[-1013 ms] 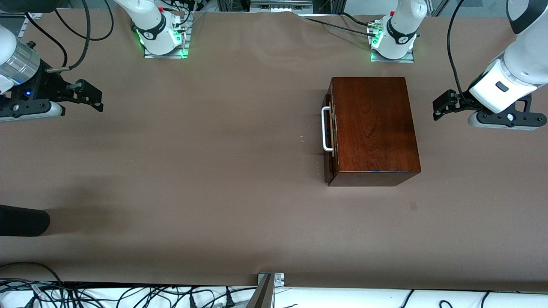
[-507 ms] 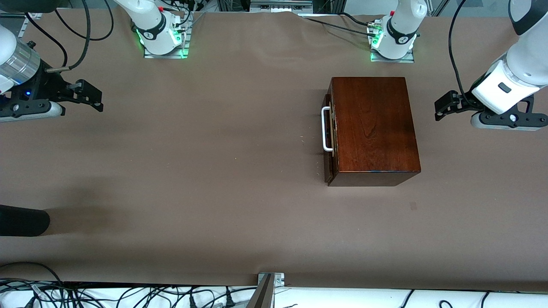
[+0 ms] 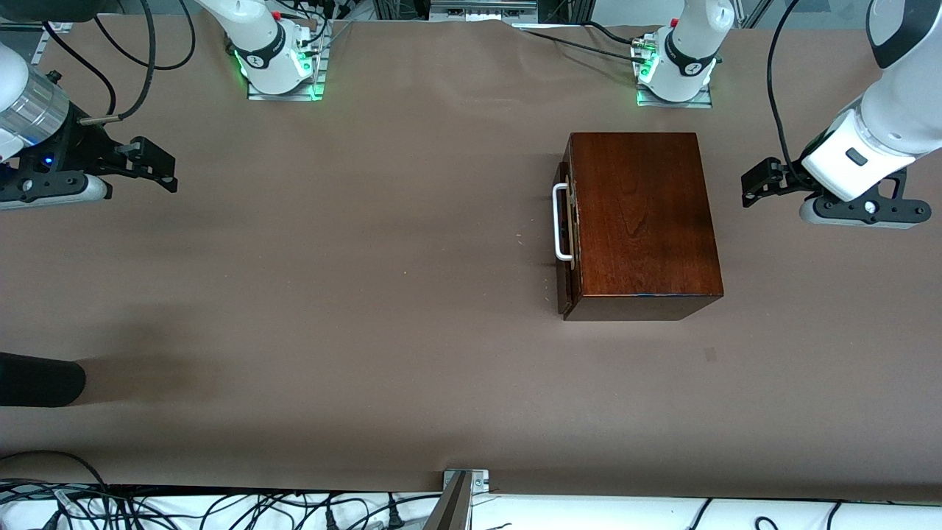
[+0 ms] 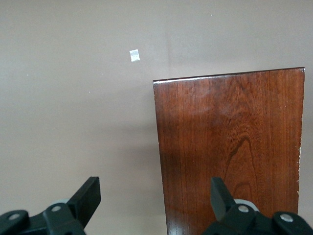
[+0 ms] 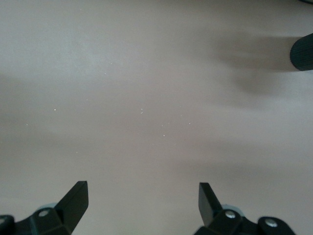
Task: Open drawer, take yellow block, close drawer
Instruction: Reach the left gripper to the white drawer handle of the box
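Note:
The dark reddish-brown wooden box (image 3: pixel 642 221) stands on the table toward the left arm's end, and its top also shows in the left wrist view (image 4: pixel 230 147). Its drawer (image 3: pixel 565 228) is almost shut, with the white bar handle (image 3: pixel 561 222) facing the right arm's end. The yellow block is hidden. My left gripper (image 3: pixel 758 182) is open and empty, up in the air beside the box at the left arm's end; in the left wrist view (image 4: pixel 154 196) one fingertip hangs over the box top. My right gripper (image 3: pixel 156 166) is open and empty, waiting over the right arm's end.
A dark rounded object (image 3: pixel 40 379) lies at the table's edge at the right arm's end, nearer to the front camera; it also shows in the right wrist view (image 5: pixel 302 53). A small white scrap (image 4: pixel 134 56) lies on the brown table cover (image 3: pixel 368 294).
My left gripper has moved down slightly. The right arm and the box have not moved.

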Robot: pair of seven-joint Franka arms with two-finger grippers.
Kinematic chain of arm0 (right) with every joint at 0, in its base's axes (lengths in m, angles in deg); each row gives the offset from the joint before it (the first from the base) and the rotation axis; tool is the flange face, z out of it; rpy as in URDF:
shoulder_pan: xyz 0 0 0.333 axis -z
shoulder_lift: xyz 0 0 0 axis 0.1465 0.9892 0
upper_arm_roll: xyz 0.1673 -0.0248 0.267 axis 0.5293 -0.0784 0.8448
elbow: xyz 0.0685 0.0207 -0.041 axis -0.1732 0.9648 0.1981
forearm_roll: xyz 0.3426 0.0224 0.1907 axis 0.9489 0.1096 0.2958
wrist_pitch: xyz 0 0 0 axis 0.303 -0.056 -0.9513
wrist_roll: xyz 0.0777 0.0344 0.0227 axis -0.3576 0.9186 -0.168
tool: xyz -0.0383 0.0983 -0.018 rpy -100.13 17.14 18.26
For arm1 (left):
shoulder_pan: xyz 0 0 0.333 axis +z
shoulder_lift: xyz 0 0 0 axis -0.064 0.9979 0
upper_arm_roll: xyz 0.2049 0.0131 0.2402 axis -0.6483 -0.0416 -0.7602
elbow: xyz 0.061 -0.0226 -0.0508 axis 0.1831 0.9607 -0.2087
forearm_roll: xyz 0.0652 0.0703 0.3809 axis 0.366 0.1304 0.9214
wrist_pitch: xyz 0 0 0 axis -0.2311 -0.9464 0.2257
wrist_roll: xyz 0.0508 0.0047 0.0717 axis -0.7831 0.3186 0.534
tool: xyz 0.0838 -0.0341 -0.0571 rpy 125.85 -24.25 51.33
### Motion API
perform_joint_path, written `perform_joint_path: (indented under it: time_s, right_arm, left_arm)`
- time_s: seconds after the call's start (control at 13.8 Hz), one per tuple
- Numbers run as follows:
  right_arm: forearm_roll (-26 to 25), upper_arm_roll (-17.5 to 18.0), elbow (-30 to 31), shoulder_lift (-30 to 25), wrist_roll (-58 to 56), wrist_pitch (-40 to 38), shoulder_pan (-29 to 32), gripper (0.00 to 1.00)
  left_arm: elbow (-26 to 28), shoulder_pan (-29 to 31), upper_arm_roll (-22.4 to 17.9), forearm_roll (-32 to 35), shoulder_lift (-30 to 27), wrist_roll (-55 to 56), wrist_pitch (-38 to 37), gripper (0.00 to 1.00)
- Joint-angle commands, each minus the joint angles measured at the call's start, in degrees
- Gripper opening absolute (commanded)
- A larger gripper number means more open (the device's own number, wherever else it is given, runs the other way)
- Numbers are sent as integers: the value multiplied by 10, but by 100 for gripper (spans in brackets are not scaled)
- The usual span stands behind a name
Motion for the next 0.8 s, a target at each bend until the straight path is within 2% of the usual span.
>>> perform_joint_path:
  time_s: [0.0,0.29,0.51,0.72]
  right_arm:
    - [10,1,-8,0,5,-6,1,100]
    - [10,1,-8,0,5,-6,1,100]
    - [10,1,-9,0,5,-6,1,100]
    - [10,1,-8,0,5,-6,1,100]
  left_arm:
    - [-20,-3,2,11,24,2,-15,100]
    - [-16,-10,12,5,26,-3,-43,100]
    - [-18,-14,79,3,41,37,-36,100]
    - [-19,-23,162,9,64,157,3,100]
